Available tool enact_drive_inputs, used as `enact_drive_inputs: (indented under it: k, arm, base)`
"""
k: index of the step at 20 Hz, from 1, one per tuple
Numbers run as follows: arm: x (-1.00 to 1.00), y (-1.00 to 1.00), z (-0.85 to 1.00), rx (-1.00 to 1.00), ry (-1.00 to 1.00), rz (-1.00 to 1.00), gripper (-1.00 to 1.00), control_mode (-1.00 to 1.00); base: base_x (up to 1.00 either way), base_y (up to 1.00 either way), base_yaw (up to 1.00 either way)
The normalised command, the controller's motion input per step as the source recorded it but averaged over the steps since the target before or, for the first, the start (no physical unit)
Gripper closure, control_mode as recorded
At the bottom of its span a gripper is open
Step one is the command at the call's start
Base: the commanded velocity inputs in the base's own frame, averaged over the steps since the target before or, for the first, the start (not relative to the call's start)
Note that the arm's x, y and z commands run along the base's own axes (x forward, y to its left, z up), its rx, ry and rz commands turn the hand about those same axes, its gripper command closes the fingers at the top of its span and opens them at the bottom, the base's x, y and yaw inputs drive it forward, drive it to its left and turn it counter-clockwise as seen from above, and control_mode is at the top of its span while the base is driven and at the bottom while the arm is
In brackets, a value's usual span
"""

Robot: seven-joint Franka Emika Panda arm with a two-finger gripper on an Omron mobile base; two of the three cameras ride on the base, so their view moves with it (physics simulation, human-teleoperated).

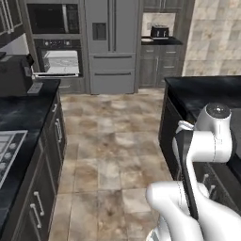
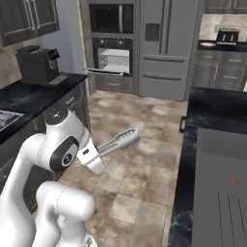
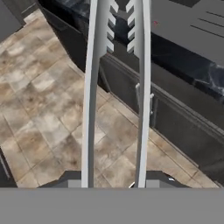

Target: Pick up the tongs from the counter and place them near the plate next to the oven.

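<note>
My gripper (image 3: 114, 181) is shut on the joined end of the silvery tongs (image 3: 116, 87). Their two long arms run up the hand view to toothed tips. In the right base view the tongs (image 2: 118, 140) stick out level from my hand, over the tiled floor between the two black counters. The right counter (image 2: 212, 108) lies just beyond the tongs' tips, and its cabinet front (image 3: 175, 113) shows under them. The steel wall oven (image 1: 59, 61) (image 2: 114, 58) stands far ahead on the left, past the left counter (image 1: 23, 113). The orange-rimmed plate is far back beside the toaster.
A dark coffee machine (image 1: 14, 73) (image 2: 36, 65) stands on the left counter near the oven, with a cooktop (image 1: 7, 153) closer. A grey fridge (image 1: 110, 44) is beside the oven. A black toaster (image 1: 160, 32) sits far back.
</note>
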Motion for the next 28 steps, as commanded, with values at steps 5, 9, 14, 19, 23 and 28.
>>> enact_drive_inputs:
  k: [5, 9, 14, 19, 23, 28]
  arm:
    - [0.0, 0.0, 0.0, 0.0, 0.0, 0.0, 1.0, 1.0]
    - [0.0, 0.0, 0.0, 0.0, 0.0, 0.0, 1.0, 1.0]
    - [0.0, 0.0, 0.0, 0.0, 0.0, 0.0, 1.0, 1.0]
    - [0.0, 0.0, 0.0, 0.0, 0.0, 0.0, 1.0, 1.0]
    - [0.0, 0.0, 0.0, 0.0, 0.0, 0.0, 1.0, 1.0]
    - [0.0, 0.0, 0.0, 0.0, 0.0, 0.0, 1.0, 1.0]
  base:
    - [1.0, 0.29, -0.18]
    - [1.0, 0.27, -0.18]
    - [1.0, 0.3, -0.19]
    - [1.0, 0.31, -0.18]
    - [1.0, 0.27, -0.16]
    - [1.0, 0.23, -0.16]
